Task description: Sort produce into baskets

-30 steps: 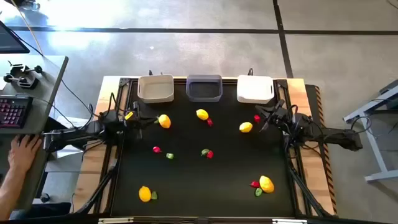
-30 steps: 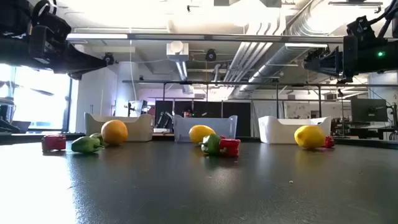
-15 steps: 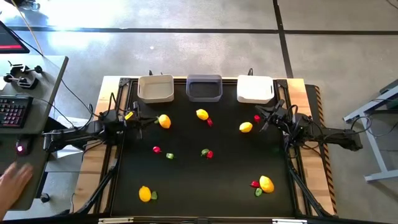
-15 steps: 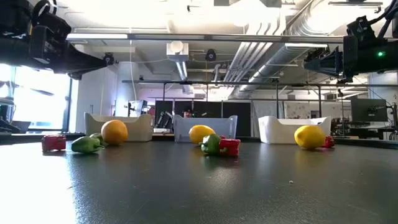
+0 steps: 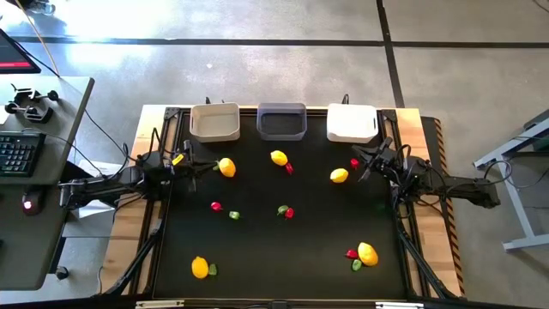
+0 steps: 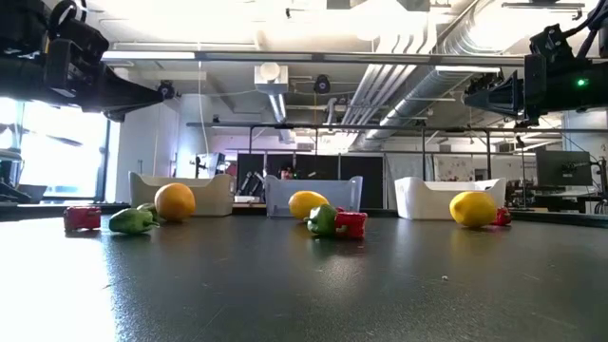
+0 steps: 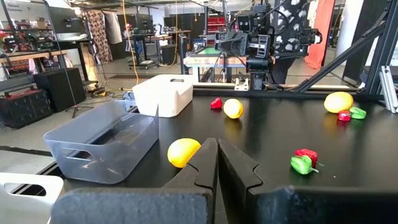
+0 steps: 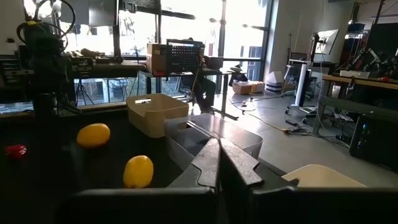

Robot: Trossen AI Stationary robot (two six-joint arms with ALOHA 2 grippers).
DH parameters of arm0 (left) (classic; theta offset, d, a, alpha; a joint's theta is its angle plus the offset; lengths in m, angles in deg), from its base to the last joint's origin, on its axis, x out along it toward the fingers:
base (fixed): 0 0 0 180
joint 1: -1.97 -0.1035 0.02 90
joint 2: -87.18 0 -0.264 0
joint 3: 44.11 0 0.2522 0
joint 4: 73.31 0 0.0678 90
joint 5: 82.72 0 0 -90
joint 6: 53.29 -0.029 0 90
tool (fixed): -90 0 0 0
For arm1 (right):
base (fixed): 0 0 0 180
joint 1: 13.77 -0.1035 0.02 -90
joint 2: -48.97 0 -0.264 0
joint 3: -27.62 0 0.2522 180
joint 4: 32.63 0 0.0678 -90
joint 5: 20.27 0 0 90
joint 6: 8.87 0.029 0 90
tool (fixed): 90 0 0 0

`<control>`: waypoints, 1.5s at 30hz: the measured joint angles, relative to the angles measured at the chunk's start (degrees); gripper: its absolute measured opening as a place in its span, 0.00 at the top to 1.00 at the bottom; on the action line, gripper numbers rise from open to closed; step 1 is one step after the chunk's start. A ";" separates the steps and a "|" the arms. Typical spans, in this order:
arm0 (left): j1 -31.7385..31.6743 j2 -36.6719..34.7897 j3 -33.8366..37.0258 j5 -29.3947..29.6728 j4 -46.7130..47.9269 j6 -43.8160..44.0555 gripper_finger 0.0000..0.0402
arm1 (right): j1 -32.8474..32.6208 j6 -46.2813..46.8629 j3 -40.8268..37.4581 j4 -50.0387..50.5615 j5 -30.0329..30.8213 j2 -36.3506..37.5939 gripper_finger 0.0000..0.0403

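The produce lies scattered on the black table: yellow pieces (image 5: 226,166) (image 5: 279,157) (image 5: 340,175) (image 5: 367,253) (image 5: 200,267), small red ones (image 5: 354,163) (image 5: 216,206) and small green ones (image 5: 234,215) (image 5: 357,265). Three baskets stand along the far edge: cream-white (image 5: 214,122), dark grey (image 5: 281,121) and white (image 5: 352,123). My left gripper (image 5: 194,166) hovers at the table's left side, shut (image 7: 217,155), with nothing between its fingers. My right gripper (image 5: 367,167) hovers at the right side, also shut (image 8: 219,155) and holding nothing.
A red and a green piece (image 5: 286,211) lie together at the table's middle. Wooden borders (image 5: 129,223) flank the black mat. A desk with a keyboard (image 5: 19,154) stands left of the table. Bare mat lies between the scattered pieces.
A person's hand at the desk left of the table has drawn back out of view. Both arms and all the produce have kept still.
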 joint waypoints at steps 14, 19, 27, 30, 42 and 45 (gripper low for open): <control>0.00 -0.02 -0.01 0.01 0.00 0.00 1.00 | 0.01 0.00 -0.01 0.02 -0.01 0.00 1.00; -0.02 0.00 0.00 0.00 0.00 0.00 1.00 | 0.02 0.02 0.00 0.02 -0.02 0.02 1.00; 0.00 -0.01 0.00 0.00 -0.34 0.08 1.00 | 0.00 0.02 0.00 0.02 0.00 0.02 1.00; 0.00 0.00 -0.02 0.00 -0.31 2.32 1.00 | 0.01 0.01 0.00 0.00 -0.01 0.00 1.00; -0.04 0.00 -0.04 -5.78 -1.69 12.28 1.00 | 0.01 0.00 0.00 0.02 -0.02 0.00 1.00; 0.02 0.01 -0.04 -10.24 -1.75 10.89 1.00 | 0.00 0.01 -0.01 0.02 -0.01 0.01 1.00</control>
